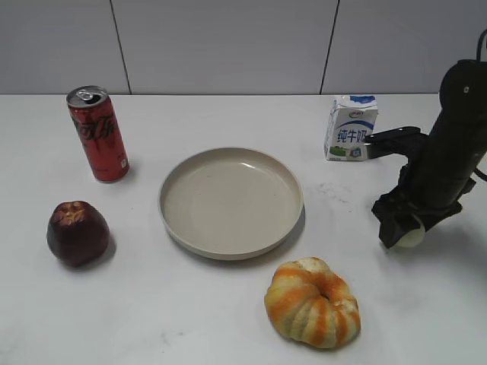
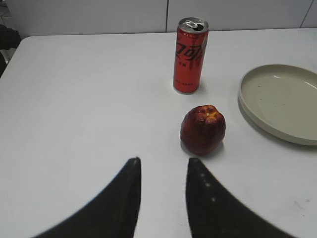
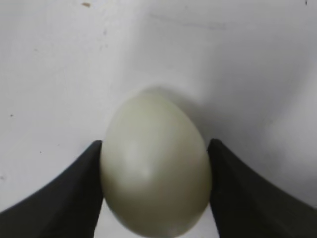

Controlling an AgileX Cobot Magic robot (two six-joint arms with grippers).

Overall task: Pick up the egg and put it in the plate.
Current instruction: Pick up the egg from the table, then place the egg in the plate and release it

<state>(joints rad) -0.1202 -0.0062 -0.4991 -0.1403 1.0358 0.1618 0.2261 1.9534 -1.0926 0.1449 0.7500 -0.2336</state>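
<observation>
From the exterior view, the right gripper [image 1: 405,225] is down at the table's right side, its jaws clenched on the egg [image 1: 412,233], which sits well right of the plate [image 1: 230,202]. A milk carton [image 1: 351,127] stands far behind the gripper; a striped pumpkin-shaped thing [image 1: 313,302] lies near, and a red can [image 1: 98,133] and dark apple [image 1: 77,233] are on the left. In the left wrist view, the left gripper [image 2: 163,186] hangs released above bare table, nearer than the apple [image 2: 202,129], the can [image 2: 190,55] beyond it and the plate [image 2: 280,102] to the right. In the right wrist view, both fingers [image 3: 74,191] press the egg [image 3: 155,163] at its sides.
</observation>
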